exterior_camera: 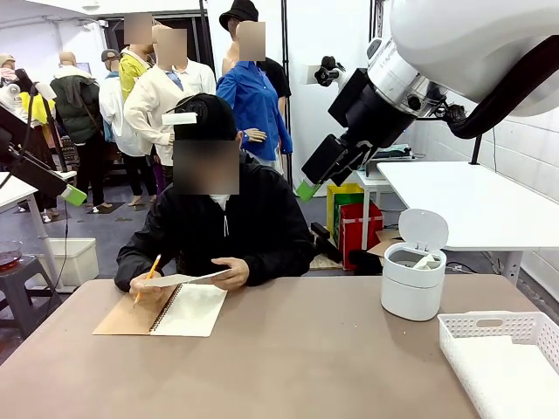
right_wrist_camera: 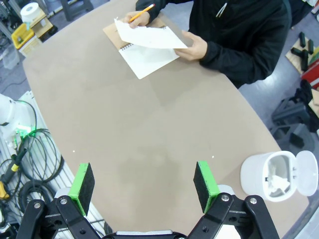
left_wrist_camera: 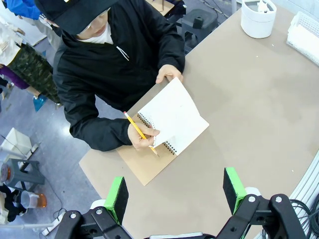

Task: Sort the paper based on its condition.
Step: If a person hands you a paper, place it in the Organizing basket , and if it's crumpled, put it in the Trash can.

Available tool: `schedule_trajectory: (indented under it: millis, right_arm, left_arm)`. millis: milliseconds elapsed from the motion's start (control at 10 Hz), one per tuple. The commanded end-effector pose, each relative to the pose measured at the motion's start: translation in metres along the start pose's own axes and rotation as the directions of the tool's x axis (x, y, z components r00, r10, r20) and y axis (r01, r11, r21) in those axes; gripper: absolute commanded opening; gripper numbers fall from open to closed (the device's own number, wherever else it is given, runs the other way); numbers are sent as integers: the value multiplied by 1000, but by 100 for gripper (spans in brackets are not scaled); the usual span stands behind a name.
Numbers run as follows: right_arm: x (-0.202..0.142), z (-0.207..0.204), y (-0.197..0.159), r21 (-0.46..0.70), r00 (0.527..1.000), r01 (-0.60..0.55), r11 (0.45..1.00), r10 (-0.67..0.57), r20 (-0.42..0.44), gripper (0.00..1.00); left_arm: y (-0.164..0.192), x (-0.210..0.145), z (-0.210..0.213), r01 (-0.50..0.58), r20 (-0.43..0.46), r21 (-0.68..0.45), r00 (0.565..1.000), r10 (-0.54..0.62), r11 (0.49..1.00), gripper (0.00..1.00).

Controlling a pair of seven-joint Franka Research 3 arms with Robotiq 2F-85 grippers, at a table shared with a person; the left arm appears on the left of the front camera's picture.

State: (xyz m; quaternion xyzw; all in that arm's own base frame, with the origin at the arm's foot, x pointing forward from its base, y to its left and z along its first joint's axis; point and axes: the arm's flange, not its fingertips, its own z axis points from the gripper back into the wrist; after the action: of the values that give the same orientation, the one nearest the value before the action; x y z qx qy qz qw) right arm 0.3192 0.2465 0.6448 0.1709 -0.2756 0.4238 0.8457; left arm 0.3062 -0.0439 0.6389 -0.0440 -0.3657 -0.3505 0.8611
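Both arms held high, angled down toward notebook (left_wrist_camera: 142, 169); left gripper (left_wrist_camera: 175, 193) & right gripper (right_wrist_camera: 144, 185) w/ jaws wide open, empty. Person's hand (right_wrist_camera: 193, 49) holds paper (right_wrist_camera: 149, 37) just over notebook, far from both jaws.

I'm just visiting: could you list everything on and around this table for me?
Table: one, brown, between robot and person.
Notebook: one, spiral-bound, brown cover, white pages, open before the person.
Paper sheet: one, white, held up over the notebook.
Pencil: one, yellow, tip at the notebook.
Bin: one, white, lid flipped open, table's far right; white scraps inside.
Lattice basket: one, white, table's near right corner.
Person: one, black jacket and cap, seated at the far side.
Person's hands: two; one hand holds the sheet, other hand the pencil.
Grippers: two, black with green pads; left gripper and right gripper open, empty, above the table.
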Motion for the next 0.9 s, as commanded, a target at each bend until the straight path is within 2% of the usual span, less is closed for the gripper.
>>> schedule_trajectory:
  millis: [0, 800]
  right_arm:
    - [0, 0, 0, -1, 1000, 3, 1000, -3, 1, 100]
    - [0, 0, 0, -1, 1000, 3, 1000, -3, 1, 100]
  left_arm:
    - [0, 0, -1, -1, -3, -2, 1000, 1, 1000, 100]
    - [0, 0, -1, -1, -3, -2, 1000, 1, 1000, 100]
